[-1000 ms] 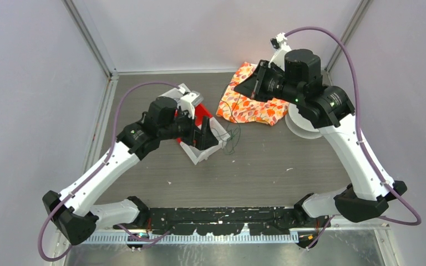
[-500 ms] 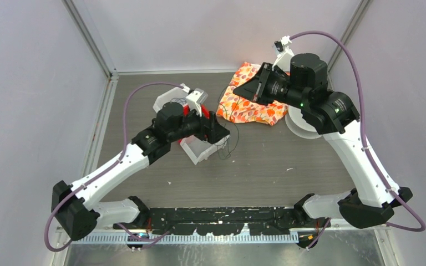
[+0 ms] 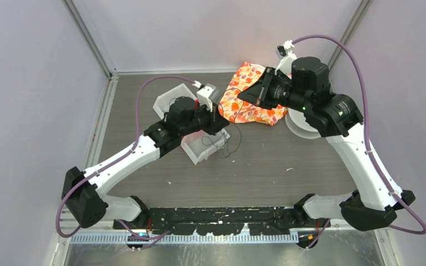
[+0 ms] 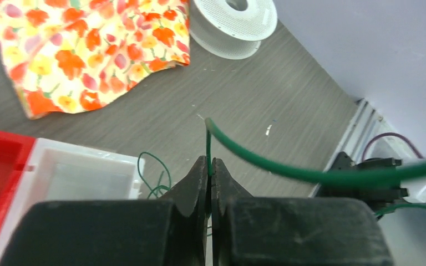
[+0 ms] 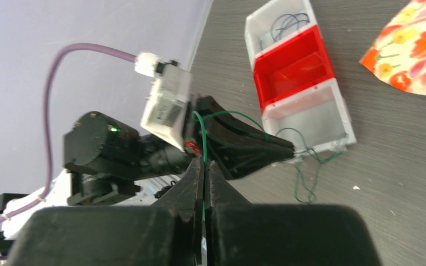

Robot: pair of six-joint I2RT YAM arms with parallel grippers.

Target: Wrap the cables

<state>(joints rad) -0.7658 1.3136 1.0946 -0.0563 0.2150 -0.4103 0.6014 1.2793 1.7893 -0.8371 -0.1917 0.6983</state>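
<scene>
A thin green cable runs in a loose curve between both grippers, and its slack lies in loose loops on the table beside the tray's near white compartment. My left gripper is shut on a strand of the cable, which rises from between its tips. It hangs above the tray. My right gripper is shut on the same cable and is raised over the cloth. Another dark cable lies coiled in the tray's far white compartment.
A three-part tray with a red middle compartment lies under the left arm. A floral orange cloth lies at the back right, with a white perforated spool beside it. Purple hoses run along both arms.
My left gripper has swung right and toward the back over the tray and closed on the cable. The right arm has shifted slightly right, still holding the cable.
</scene>
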